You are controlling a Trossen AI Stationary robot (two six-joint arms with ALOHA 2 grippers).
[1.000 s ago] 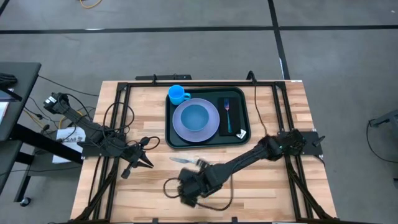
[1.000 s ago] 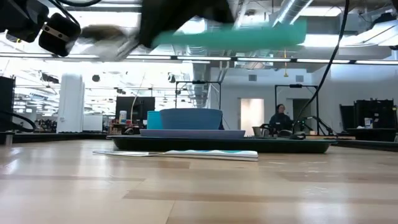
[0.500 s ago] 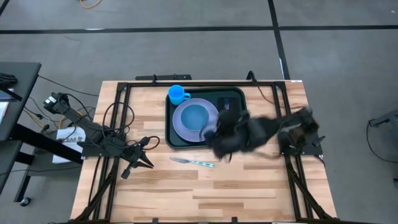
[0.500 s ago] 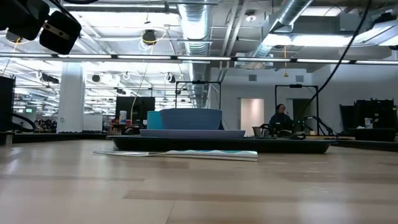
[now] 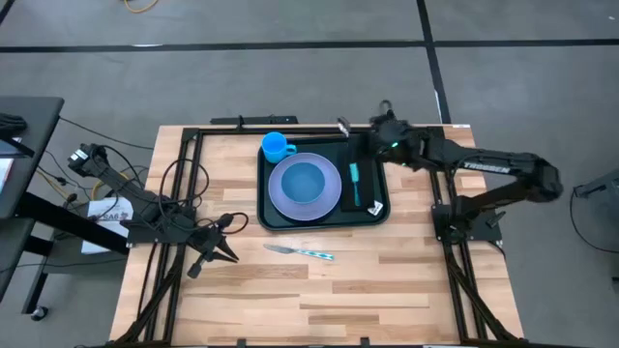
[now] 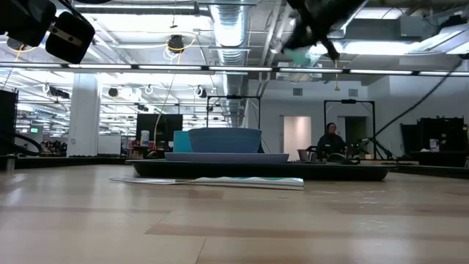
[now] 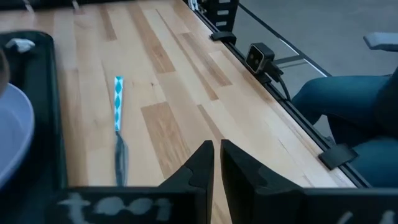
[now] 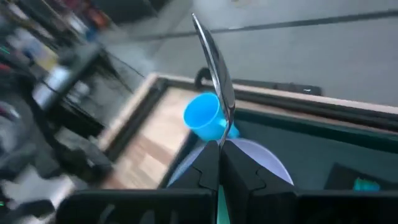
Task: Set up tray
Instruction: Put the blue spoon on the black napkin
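Green tray (image 5: 323,221) sits at the far middle of the wooden table (image 5: 387,280) in the high view, holding a lilac plate (image 5: 305,186) with a blue bowl (image 5: 304,180) on it, a blue cup (image 5: 276,147) at its far left corner, and a black napkin (image 5: 363,188) on its right side with a teal-handled utensil (image 5: 355,183) lying on it. A knife (image 5: 300,251) lies on the wood just near of the tray. The right gripper (image 5: 350,127) reaches over the tray's far right edge, clamped on a spoon (image 5: 342,127); the left gripper (image 5: 232,255) rests at the table's left, fingers together and empty. Low view: the tray (image 6: 256,171) lies flat with plate and bowl (image 6: 225,139) on it, the knife (image 6: 212,180) in front. Left wrist view: the closed fingers (image 7: 200,171) point across bare wood, knife (image 7: 119,134) beside the tray rim (image 7: 55,112). Right wrist view: the pinched fingers (image 8: 208,165) hold the spoon (image 8: 214,78) upright above cup (image 8: 207,117), plate (image 8: 249,158) and tray (image 8: 311,140)
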